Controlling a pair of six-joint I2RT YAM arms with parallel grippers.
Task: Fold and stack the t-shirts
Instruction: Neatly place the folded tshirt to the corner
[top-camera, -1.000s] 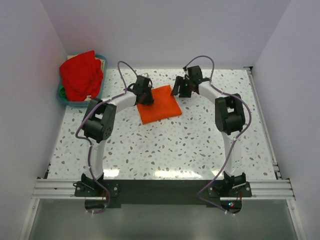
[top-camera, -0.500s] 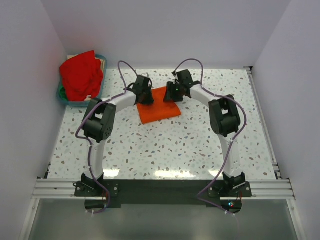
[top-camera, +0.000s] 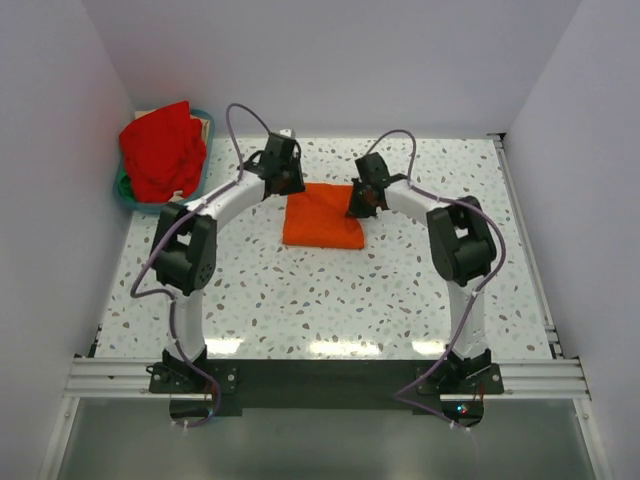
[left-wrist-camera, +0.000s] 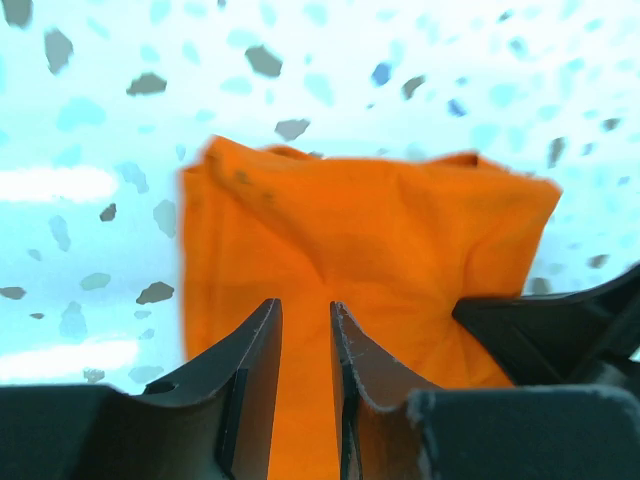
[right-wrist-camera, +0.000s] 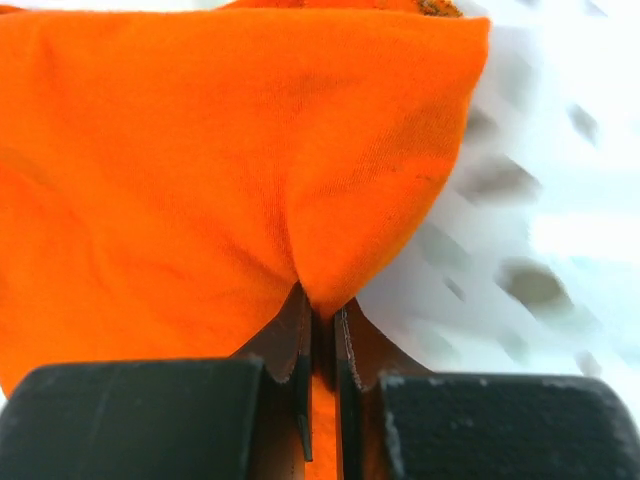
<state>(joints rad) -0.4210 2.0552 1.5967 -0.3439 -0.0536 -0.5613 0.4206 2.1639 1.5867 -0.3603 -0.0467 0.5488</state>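
Pinching anything, the right gripper (right-wrist-camera: 320, 312)? asks the first onlooker.

Yes, answers the second. Its jaws are pressed together on a fold of the orange t-shirt (top-camera: 322, 216). In the right wrist view the cloth draws up to a point right where the tips meet.

And where does that shirt lie?

It is folded into a rough square on the speckled table (top-camera: 330, 290), toward the far middle, between the two grippers. The right one sits at its right edge, the left gripper (left-wrist-camera: 305, 312) at its far left corner.

Does the left one hold it too?

No. Its fingers (left-wrist-camera: 255, 360) stand a narrow slit apart over the shirt, and orange shows in the slit. The cloth is not nipped there but merely lies beneath.

The other shirt?

The red t-shirt (top-camera: 160, 150) is heaped in the blue-green basket (top-camera: 140, 205) at the table's far left corner. It rises above the rim and is well apart from both grippers.
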